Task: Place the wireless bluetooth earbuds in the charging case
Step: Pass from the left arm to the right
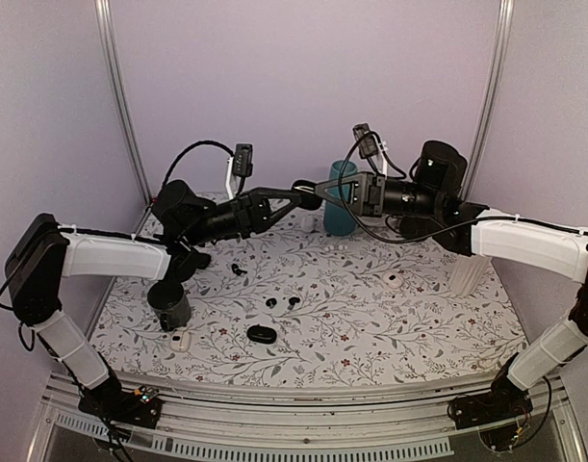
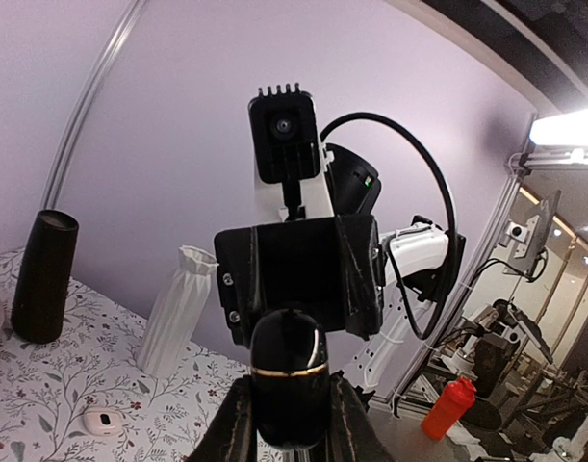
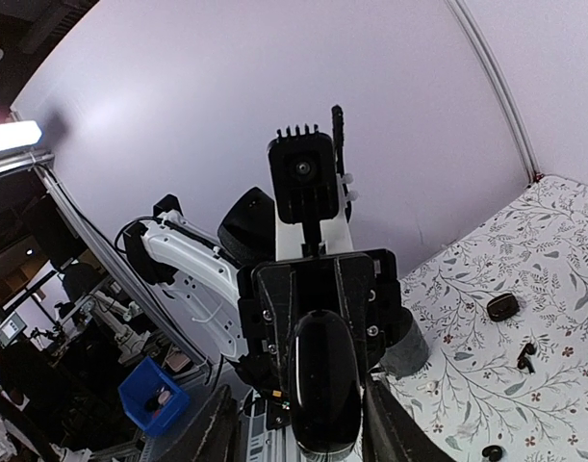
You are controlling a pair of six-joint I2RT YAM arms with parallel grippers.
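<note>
- Earbuds (image 1: 271,301): two small black pieces are lying side by side on the worktop (image 1: 370,318), around its middle. A further tiny dark piece (image 1: 238,269) is resting apart on the left.
- Key relation: the earbuds are sitting well below both claws and nearer the arm bases. Neither arm is clearly closer, though they lie slightly on the left arm's side.
- Charging case (image 2: 289,375): this black pebble with a gold seam is hanging in mid-air above the far half of the worktop. Its long axis is pointing from one claw towards the other. The lid appears closed, so nothing inside is showing.
- Left claw (image 2: 292,423): it is clenched on the near end of the charging case.
- Right claw (image 3: 301,419): its fingers are straddling the opposite end, and whether they are gripping cannot be told.
- Other containers: a black case (image 1: 260,334) and a white case (image 1: 393,280) are lying on the worktop. A teal cup (image 1: 340,197), a black cylinder (image 1: 168,303) and a white ribbed vase (image 1: 467,274) are standing around the edges, their contents hidden.
</note>
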